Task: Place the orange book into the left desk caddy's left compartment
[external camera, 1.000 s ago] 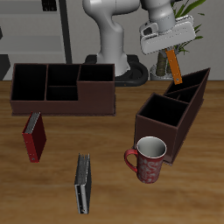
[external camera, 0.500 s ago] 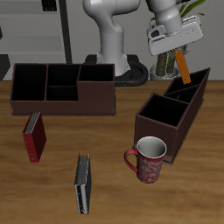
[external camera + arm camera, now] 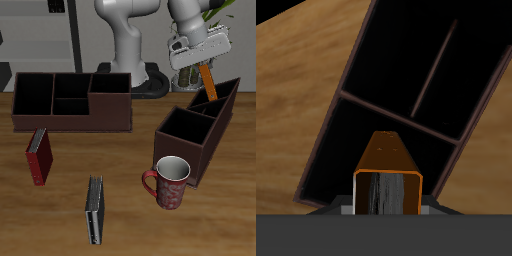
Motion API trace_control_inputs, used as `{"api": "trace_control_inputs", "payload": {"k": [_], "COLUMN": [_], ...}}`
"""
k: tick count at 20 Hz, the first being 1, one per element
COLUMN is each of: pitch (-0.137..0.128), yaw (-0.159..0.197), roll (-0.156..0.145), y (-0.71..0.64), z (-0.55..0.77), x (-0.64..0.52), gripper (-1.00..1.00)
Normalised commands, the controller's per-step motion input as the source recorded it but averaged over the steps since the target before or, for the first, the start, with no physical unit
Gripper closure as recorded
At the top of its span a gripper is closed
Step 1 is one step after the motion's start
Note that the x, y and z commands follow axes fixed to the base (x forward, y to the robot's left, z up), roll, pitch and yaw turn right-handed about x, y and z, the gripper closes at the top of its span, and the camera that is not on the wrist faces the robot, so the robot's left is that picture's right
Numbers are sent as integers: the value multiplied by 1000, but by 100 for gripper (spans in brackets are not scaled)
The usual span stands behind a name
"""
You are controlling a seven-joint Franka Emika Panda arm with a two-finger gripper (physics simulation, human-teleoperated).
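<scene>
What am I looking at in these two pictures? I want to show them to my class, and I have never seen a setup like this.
These are simulator renders of a white robot arm at a wooden table. One picture looks at it from the front and above; the other looks down from its two-finger gripper. The gripper holds a thin orange book over a dark maroon-brown caddy with sloping walls. Also on the table: a long low dark caddy with square bins, a small red book, a dark grey book and a red patterned mug.
</scene>
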Motion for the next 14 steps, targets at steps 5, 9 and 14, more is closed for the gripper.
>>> {"api": "trace_control_inputs", "payload": {"k": [5, 9, 14], "pitch": [32, 40, 69], "yaw": [4, -2, 5], "roll": [0, 9, -3], "y": [19, 27, 18], "z": [-189, -181, -334], "x": [56, 49, 115], "gripper": [100, 100, 100]}}
